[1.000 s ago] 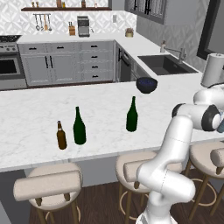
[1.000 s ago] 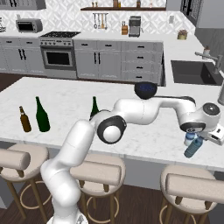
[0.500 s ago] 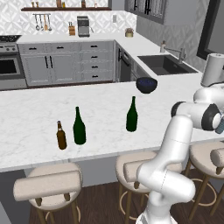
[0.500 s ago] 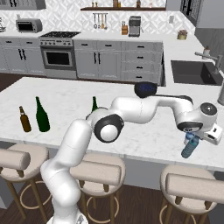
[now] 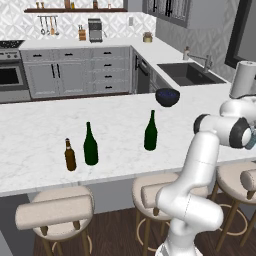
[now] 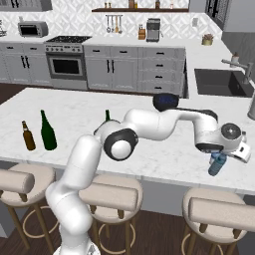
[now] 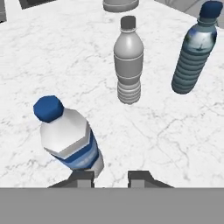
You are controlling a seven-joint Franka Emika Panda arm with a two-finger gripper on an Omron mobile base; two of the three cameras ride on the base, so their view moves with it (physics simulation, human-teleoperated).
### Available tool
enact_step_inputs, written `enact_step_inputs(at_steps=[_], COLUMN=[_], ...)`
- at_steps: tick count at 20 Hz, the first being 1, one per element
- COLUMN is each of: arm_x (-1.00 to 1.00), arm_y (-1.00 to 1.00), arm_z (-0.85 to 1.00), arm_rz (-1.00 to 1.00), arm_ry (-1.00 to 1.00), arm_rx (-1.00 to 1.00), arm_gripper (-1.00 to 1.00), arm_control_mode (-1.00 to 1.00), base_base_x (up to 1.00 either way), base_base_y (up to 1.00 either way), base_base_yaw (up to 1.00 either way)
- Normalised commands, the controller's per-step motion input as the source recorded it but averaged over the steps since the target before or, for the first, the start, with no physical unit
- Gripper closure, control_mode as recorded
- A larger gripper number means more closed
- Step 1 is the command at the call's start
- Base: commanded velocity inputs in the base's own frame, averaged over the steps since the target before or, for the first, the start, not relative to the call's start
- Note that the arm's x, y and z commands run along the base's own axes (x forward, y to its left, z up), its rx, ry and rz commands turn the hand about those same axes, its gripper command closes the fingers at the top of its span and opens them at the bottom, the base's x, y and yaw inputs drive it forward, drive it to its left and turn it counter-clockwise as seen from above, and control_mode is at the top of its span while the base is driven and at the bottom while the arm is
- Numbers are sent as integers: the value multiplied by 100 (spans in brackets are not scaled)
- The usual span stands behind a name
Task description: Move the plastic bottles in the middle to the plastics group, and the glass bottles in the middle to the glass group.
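My gripper (image 7: 111, 177) is shut on a clear water bottle (image 7: 70, 140) with a blue cap and blue label, gripping it low on the body. It leans left above the marble. From the right base camera the bottle (image 6: 216, 164) hangs under the gripper (image 6: 215, 155) at the counter's front right edge. Just beyond stand a grey plastic bottle (image 7: 128, 65) and a teal bottle (image 7: 194, 54). The bright green wine bottle (image 5: 151, 131) stands mid-counter. Left of it are the dark green bottle (image 5: 90, 145) and the brown beer bottle (image 5: 70, 155).
A dark blue bowl (image 5: 167, 96) sits behind the green bottle. A white paper-towel roll (image 5: 245, 77) stands at the far right. The sink (image 5: 190, 74) lies beyond the counter. Stools (image 5: 55, 210) line the counter's near side.
The hand has turned a little and kept the held bottle at much the same slant and height over the counter's front right edge. The glass bottles have not moved.
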Motion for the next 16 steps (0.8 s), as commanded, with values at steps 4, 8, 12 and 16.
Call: enact_step_inputs(at_steps=[4, 8, 12, 16], arm_x=[23, 5, 0, 0], arm_y=[0, 0, 0, 0], arm_z=[0, -13, -43, -50], arm_rz=[0, 0, 0, 0], arm_ry=[-1, 0, 3, 10], arm_rx=[-18, -18, -11, -3], arm_gripper=[100, 100, 100, 100], arm_control_mode=[-100, -100, -100, -100], base_base_x=[0, 0, 0, 0], base_base_y=[0, 0, 0, 0], base_base_yaw=[0, 0, 0, 0])
